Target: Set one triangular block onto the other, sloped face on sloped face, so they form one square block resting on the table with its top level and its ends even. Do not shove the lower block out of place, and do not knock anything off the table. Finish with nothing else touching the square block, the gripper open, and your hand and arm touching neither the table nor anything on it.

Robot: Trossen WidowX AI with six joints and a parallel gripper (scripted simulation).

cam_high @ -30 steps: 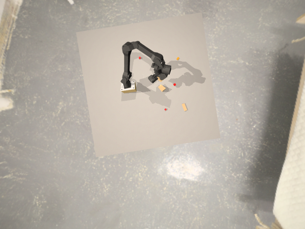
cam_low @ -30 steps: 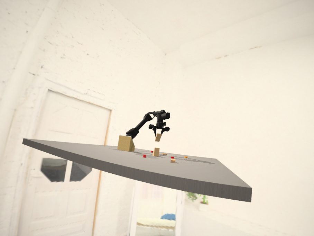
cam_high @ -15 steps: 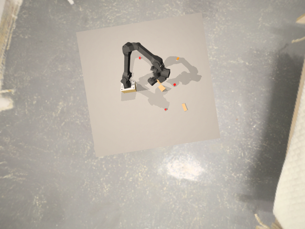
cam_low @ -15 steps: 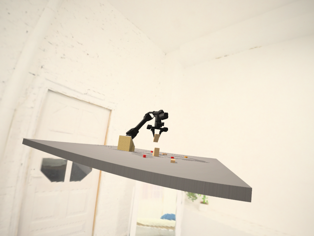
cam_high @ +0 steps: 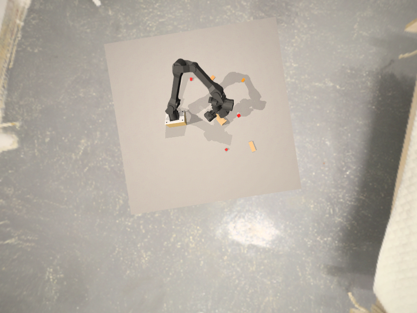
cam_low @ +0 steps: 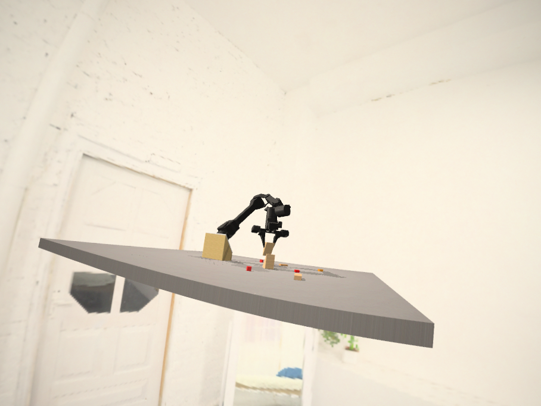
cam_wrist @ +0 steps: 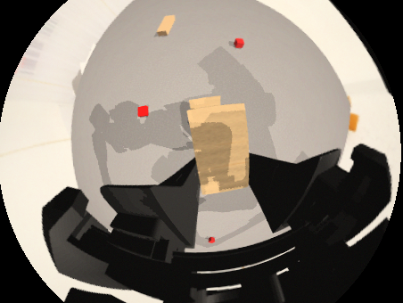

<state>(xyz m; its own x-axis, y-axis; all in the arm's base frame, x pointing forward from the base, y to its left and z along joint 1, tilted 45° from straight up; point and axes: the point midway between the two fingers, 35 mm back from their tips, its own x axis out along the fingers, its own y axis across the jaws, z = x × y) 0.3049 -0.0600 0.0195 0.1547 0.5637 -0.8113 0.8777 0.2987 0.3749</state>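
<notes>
My gripper point(cam_low: 269, 243) point(cam_wrist: 217, 158) is shut on one tan triangular block point(cam_low: 268, 248) point(cam_wrist: 218, 149). It holds the block, looking tilted in the exterior view, just above the other triangular block. The other tan triangular block point(cam_low: 269, 261) point(cam_wrist: 205, 102) stands on the table point(cam_high: 158, 178) point(cam_low: 350, 297). In the wrist view the held block hides most of it. In the exterior view the held block's lower end meets the lower block's top edge; I cannot tell whether they touch. In the top view the wrist hides the fingertips and part of the held block.
Red cubes point(cam_high: 191, 79) point(cam_high: 238, 115) point(cam_high: 226, 149) lie around the blocks. A tan oblong block point(cam_high: 252, 146) point(cam_low: 297, 277) point(cam_wrist: 167, 24) lies on the table. An orange block point(cam_high: 243, 80) point(cam_low: 320, 269) and a light orange piece point(cam_high: 212, 77) point(cam_low: 283, 265) lie farther back.
</notes>
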